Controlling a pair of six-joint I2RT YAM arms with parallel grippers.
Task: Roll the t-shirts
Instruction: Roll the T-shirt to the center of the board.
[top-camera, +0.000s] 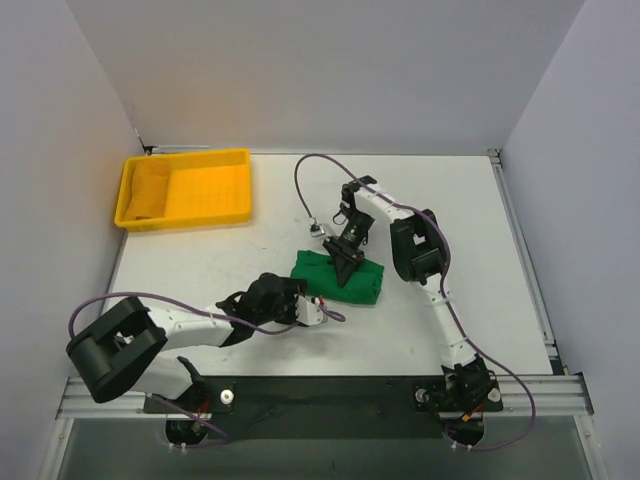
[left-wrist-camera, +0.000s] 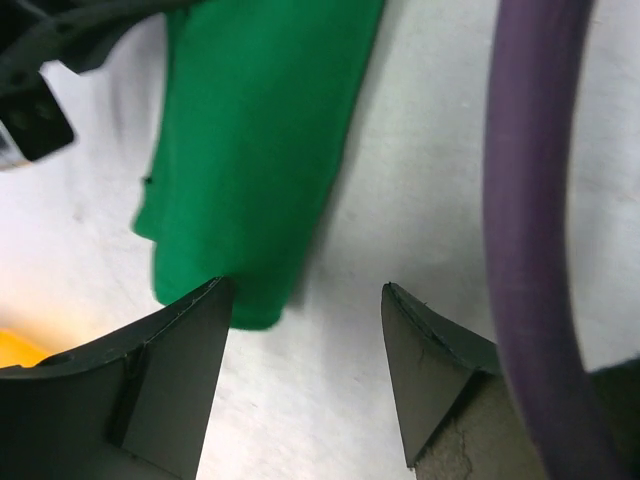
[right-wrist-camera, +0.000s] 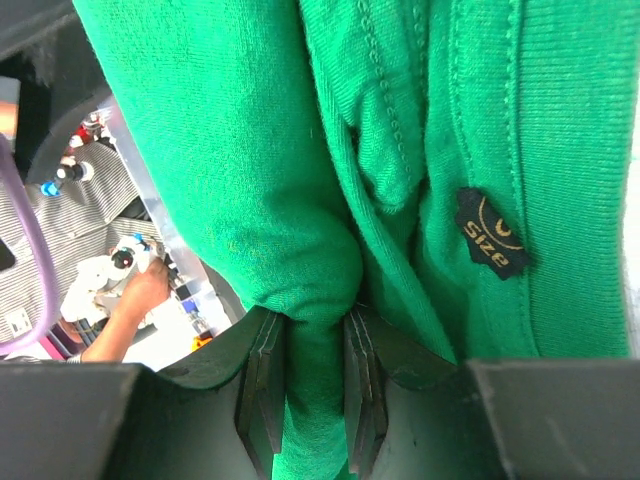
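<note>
Top view: the green t-shirt (top-camera: 338, 278) lies as a compact bundle mid-table (top-camera: 500, 300), well apart from the yellow tray (top-camera: 185, 188) at the far left. The right gripper (top-camera: 347, 258) sits on top of the t-shirt; the left gripper (top-camera: 300, 305) is just beside its near-left end.

Left wrist view: the jaws stand wide with nothing between them. The t-shirt's end (left-wrist-camera: 250, 150) lies just ahead, by the left finger. A purple cable (left-wrist-camera: 540, 200) crosses at the right.

Right wrist view: the jaws are narrow, pinching a fold of the t-shirt (right-wrist-camera: 220, 150).

Recommendation: hold that pinch firmly, bring the free gripper squarely onto the loose end, and turn both ends evenly so the roll stays tight.

Writing: a black tag (right-wrist-camera: 490, 235) reads "Size"; no brand is legible.
</note>
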